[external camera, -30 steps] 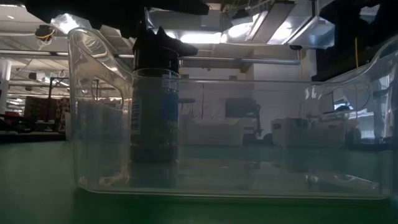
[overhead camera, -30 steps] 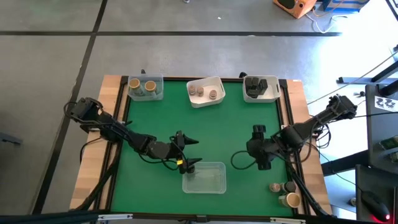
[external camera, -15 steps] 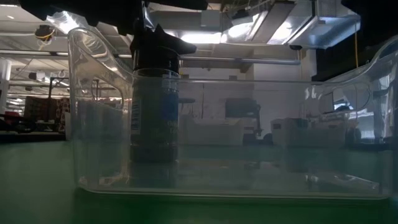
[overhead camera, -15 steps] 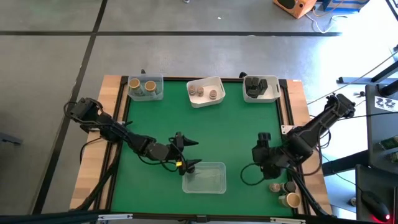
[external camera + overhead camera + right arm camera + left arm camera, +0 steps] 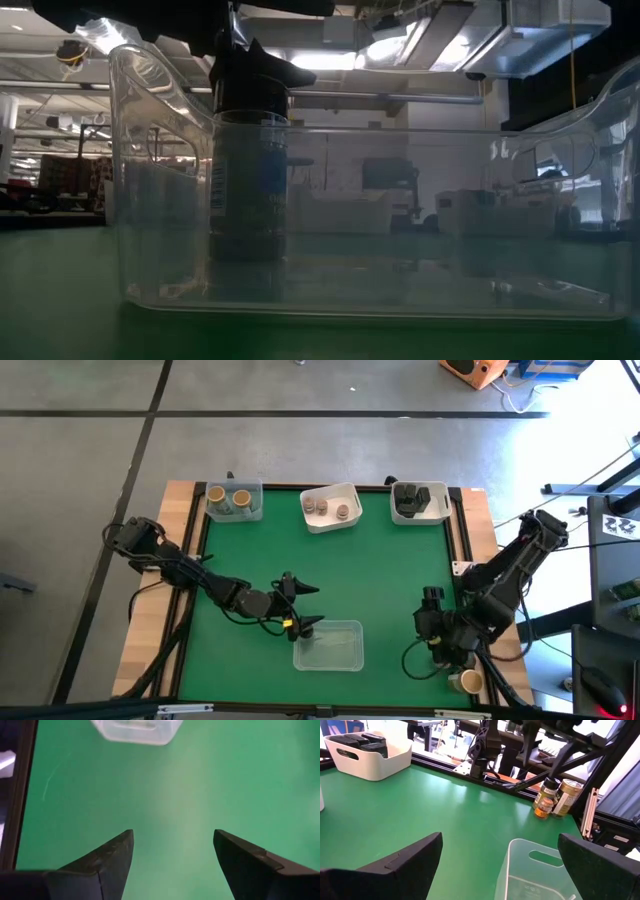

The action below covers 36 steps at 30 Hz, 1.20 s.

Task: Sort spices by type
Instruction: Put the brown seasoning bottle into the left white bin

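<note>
Clear tray at near edge; black-top jar upright inside, L end. L gripper spread wide above it. R gripper spread, empty, over mat beside loose jars at near R corner. Sorted jars in far trays.

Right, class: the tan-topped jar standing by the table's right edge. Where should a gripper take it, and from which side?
Probably around the lid and upper body, coming straight down from above. The tan-topped jar stands upright, and other jars stand close beside it, so a sideways approach looks crowded. The open right gripper hangs nearest.
</note>
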### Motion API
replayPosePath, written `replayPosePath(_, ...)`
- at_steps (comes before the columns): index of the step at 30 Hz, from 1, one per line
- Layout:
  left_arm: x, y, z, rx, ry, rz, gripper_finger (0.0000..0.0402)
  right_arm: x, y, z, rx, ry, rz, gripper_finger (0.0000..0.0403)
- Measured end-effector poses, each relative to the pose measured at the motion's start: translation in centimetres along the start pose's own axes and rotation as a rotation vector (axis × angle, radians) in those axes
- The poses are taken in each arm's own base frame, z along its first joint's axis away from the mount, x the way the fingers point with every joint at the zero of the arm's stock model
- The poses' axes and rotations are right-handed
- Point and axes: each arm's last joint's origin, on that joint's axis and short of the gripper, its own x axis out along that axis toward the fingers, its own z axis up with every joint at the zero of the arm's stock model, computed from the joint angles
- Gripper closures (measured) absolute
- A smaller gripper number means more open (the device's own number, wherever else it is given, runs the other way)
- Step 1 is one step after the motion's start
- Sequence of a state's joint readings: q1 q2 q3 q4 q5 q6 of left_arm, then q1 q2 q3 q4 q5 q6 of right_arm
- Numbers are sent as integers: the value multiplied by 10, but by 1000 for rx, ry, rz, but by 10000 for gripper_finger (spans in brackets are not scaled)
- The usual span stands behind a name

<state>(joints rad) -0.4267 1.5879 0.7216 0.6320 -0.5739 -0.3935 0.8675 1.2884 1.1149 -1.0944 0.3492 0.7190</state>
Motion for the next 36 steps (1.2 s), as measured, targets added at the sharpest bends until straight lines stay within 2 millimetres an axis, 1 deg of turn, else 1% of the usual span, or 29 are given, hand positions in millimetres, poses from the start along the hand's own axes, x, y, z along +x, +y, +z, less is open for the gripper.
replayPosePath(7, 0, 0, 0, 0, -1, 0, 23, 19, 12, -21, 37, 38, -7, 130)
replayPosePath(15, 0, 0, 0, 0, -1, 0, 23, 22, 21, -38, 131, 133, 51, 130)
replayPosePath(19, 0, 0, 0, -1, -1, 0, 23, 20, 26, -44, 191, 186, 88, 130)
replayPosePath(24, -1, -1, -1, 1, 1, -4, 23, 15, 39, -49, 234, 173, 167, 130)
replayPosePath(27, -1, -1, -1, -6, 1, -5, 23, 14, 41, -51, 260, 216, 192, 130)
replayPosePath(31, -1, -1, -1, -6, 1, -5, 23, 22, 47, -54, 262, 304, 196, 130)
replayPosePath(36, -1, -1, -1, -5, 1, -5, 23, 38, 56, -57, 247, 404, 168, 130)
